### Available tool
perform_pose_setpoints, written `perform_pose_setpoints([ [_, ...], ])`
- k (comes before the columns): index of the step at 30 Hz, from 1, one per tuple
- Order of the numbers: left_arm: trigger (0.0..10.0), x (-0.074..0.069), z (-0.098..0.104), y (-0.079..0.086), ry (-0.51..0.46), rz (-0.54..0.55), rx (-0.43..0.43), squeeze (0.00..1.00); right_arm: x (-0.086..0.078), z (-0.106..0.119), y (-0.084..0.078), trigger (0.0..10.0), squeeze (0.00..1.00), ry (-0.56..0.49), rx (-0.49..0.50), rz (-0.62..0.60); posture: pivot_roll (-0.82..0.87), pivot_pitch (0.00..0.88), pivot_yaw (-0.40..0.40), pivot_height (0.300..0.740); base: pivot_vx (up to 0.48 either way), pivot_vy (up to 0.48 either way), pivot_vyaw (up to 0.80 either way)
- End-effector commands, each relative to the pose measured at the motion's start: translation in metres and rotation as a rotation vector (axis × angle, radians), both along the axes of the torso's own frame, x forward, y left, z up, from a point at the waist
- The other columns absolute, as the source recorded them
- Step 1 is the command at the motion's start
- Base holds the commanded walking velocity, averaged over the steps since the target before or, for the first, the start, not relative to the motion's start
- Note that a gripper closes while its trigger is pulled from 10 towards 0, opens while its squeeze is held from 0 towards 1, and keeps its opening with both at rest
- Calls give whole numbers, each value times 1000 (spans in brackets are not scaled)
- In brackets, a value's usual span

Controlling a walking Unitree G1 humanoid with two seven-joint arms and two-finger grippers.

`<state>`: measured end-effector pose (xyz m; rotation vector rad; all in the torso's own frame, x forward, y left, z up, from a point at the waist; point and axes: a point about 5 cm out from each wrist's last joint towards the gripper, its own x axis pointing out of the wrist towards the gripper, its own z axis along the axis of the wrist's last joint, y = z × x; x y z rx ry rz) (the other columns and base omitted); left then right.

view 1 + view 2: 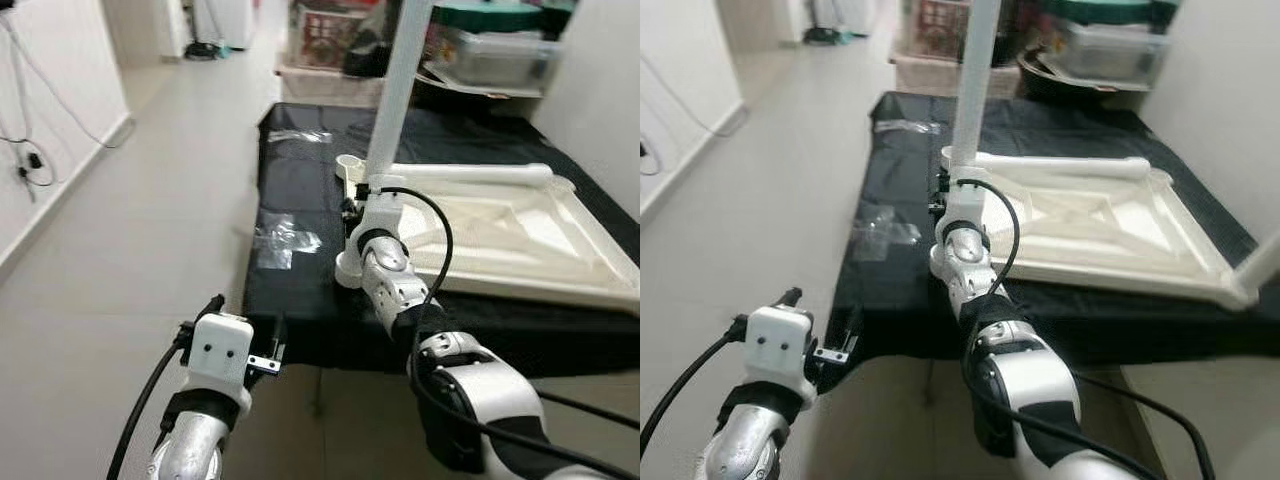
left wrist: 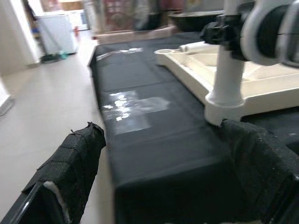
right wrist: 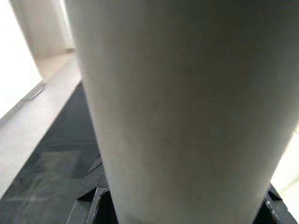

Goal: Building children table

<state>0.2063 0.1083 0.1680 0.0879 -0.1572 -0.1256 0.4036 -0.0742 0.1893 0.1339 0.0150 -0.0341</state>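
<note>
Right gripper [image 1: 362,205] clamped on upright leg [image 1: 398,90], standing in the near-left corner socket of the upside-down tabletop [image 1: 520,240] on the black mat [image 1: 300,290]. Best kept plumb while turned or pressed home, wrist square to the socket (any tilt probably binds it). Left gripper [image 2: 168,172] low at 7 o'clock, fingers apart, nothing held, at the mat's near edge. Second leg [image 1: 470,174] lying across the top's far rim at 1 o'clock. Wall close at 3 o'clock, boxes [image 1: 330,40] at 12; bare floor [image 1: 150,230] from 8 to 11, the freer side for stepping.
</note>
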Motion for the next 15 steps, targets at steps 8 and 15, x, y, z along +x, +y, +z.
perform_pose_setpoints([
  [8,10000,1,-1,0,-4,-7,6,0,-8,-12,25,10000,1000,47,140,69,68,81,-84,740,0,0,0],
  [15,10000,1,0,1,-8,-5,5,0,1,12,17,10000,0,-49,255,250,63,81,-83,740,0,0,0],
])
